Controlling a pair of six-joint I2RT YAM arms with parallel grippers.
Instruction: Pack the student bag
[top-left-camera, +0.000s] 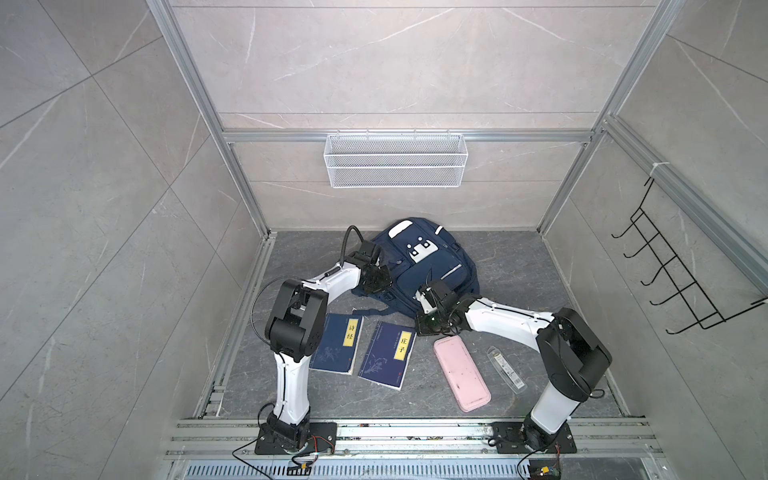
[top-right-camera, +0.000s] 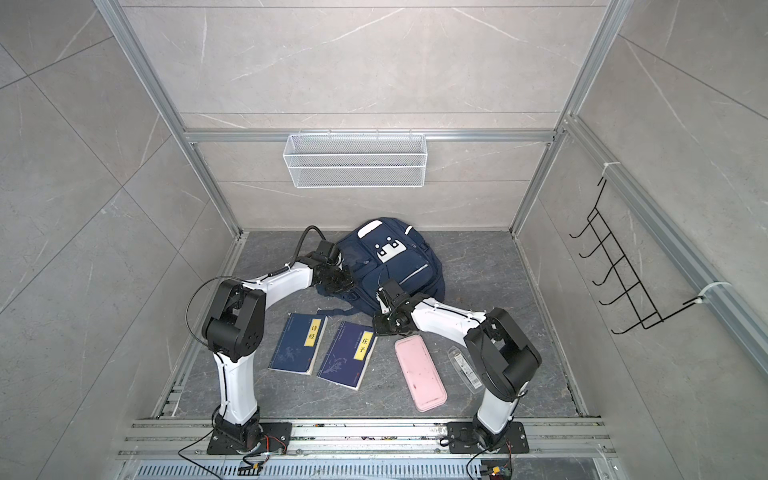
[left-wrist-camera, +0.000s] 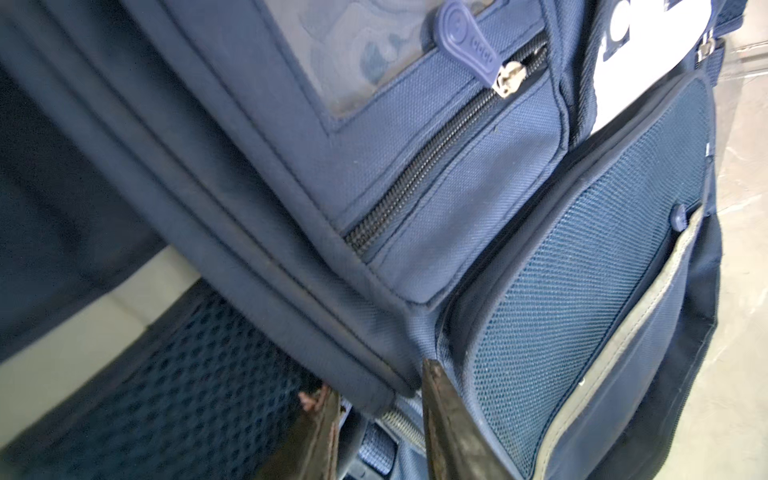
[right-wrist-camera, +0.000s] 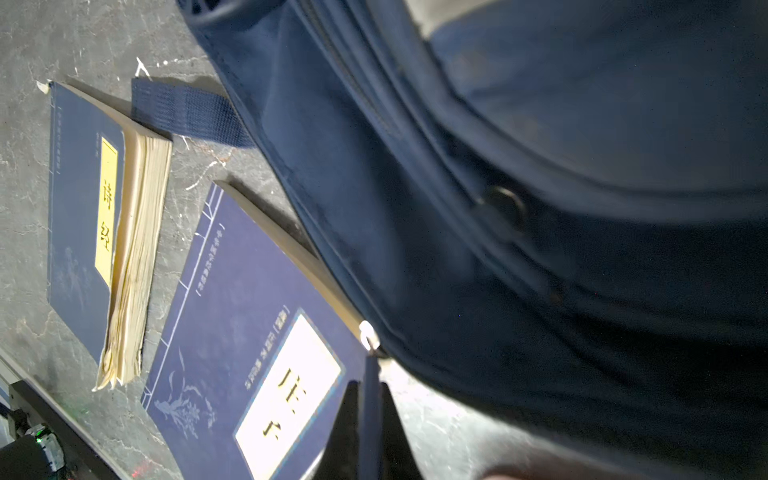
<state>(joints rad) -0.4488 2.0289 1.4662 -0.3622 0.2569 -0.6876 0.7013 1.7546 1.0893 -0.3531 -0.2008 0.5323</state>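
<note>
The left gripper (left-wrist-camera: 374, 388) stands partly spread. Its fingers (left-wrist-camera: 449, 419) sit on either side of a thick piped edge of the student bag (top-left-camera: 424, 266), just beside a zip, with a strip of pale material showing next to the raised fabric. The right gripper (right-wrist-camera: 368, 386) is pressed together on a narrow navy zip pull (right-wrist-camera: 370, 370), which runs to a metal slider low on the side of the bag that faces the arms. In both top views the bag lies at the middle of the table's (top-left-camera: 519, 270) back edge, close to the rear wall, with its pocketed front and white patches facing up; the left gripper is at its left side and the right gripper at its near end. Two navy books with yellow labels lie flat side by side nearer the front edge: one book (top-left-camera: 336, 343) beside the left arm, the other book (top-left-camera: 387, 354) just beside the bag and the right gripper. A pink case (top-left-camera: 462, 373) lies to their right, and a clear packet (top-left-camera: 506, 368) lies near it, by the right arm. A white wire basket (top-left-camera: 395, 160) hangs on the rear wall.
</note>
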